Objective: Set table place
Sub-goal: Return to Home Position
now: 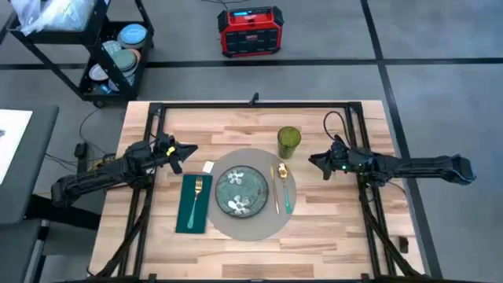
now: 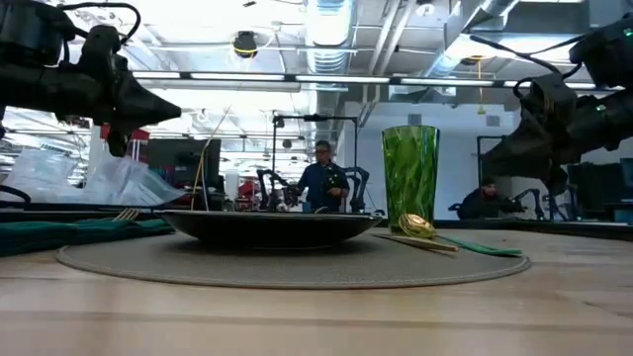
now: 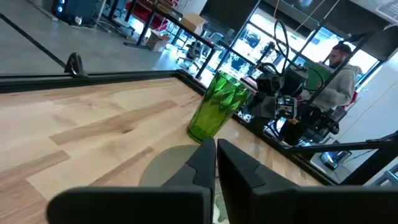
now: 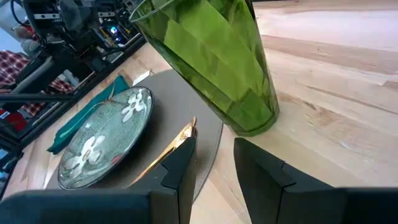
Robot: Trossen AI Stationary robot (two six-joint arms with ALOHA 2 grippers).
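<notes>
The round grey-beige place mat (image 1: 253, 224) lies at the middle of the wooden table (image 1: 346, 244). On it rest a dark green floral plate (image 1: 242, 190) and, to the plate's right, gold cutlery (image 1: 280, 189). A fork lies on a dark green cloth (image 1: 195, 203) left of the mat. A green glass (image 1: 288, 141) stands upright at the mat's far right rim. My left gripper (image 1: 192, 149) hovers shut above the table, far-left of the mat. My right gripper (image 1: 313, 162) hovers open to the right of the glass (image 4: 211, 56), holding nothing.
A small white card (image 1: 208, 167) lies by the cloth's far corner. Beyond the table stand a cart with dishes (image 1: 118, 55) and a red box (image 1: 250, 31) on the floor. People (image 2: 323, 178) show in the room behind. Bare wood runs along the table's near edge.
</notes>
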